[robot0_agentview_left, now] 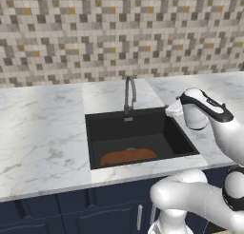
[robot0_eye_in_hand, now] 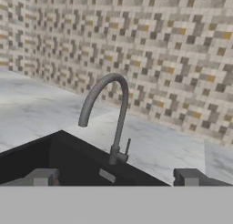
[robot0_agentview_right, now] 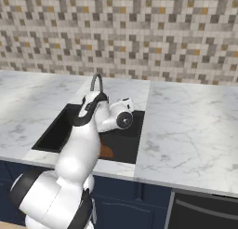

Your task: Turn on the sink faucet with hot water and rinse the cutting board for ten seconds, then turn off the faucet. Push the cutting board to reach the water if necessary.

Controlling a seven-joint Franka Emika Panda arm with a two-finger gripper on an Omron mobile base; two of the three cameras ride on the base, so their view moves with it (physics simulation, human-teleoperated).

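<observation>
Marble counter (robot0_agentview_left: 43, 133) runs under a mosaic-tiled wall (robot0_agentview_left: 119, 33); the black sink (robot0_agentview_left: 143, 128) is set in it, the faucet (robot0_agentview_left: 129, 92) behind, the cutting board (robot0_agentview_left: 127, 156) flat inside near the front wall. Gripper (robot0_eye_in_hand: 116, 177) faces the faucet, jaws spread wide, holding nothing.

Cutting board (robot0_agentview_left: 127, 156) front edge hidden behind sink (robot0_agentview_left: 95, 133) rim; in right base view arm covers most of it.
</observation>
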